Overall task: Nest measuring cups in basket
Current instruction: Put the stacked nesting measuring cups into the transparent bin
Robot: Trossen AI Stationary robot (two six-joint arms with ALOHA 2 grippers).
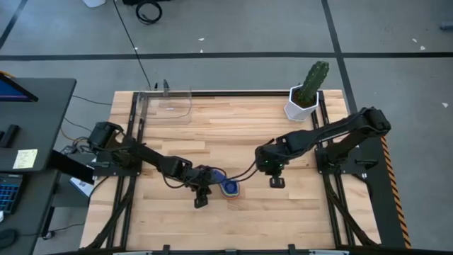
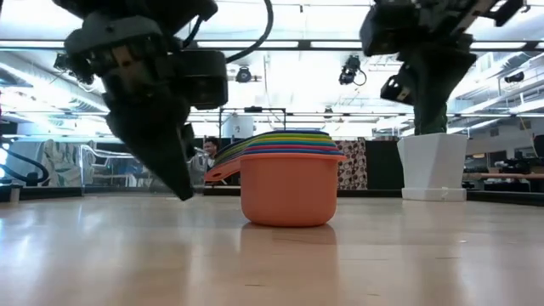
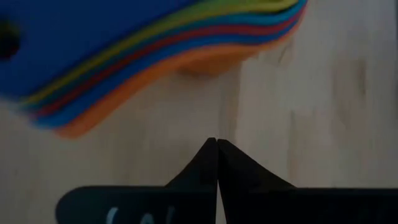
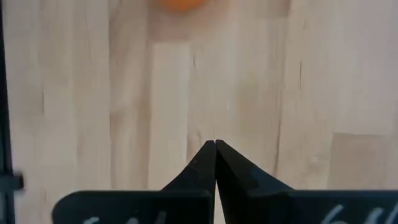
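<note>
While the nested measuring cups (image 2: 289,183) stand stacked on the counter (image 1: 283,219), left gripper (image 1: 202,198) beside their handles, jaws closed and empty, right gripper (image 1: 277,181) near, jaws closed, empty, clear basket (image 1: 168,105) at far corner.

The left arm extends from the left side of the table toward its middle, wrist bent downward. The left gripper (image 1: 201,200) points down at the tabletop, its 2 fingers (image 3: 205,163) pressed together with no gap between them. The right arm reaches in from the right side, elbow raised. The right gripper (image 1: 277,182) hangs above the surface, its 2 fingers (image 4: 205,163) also closed tip to tip and holding nothing.
</note>
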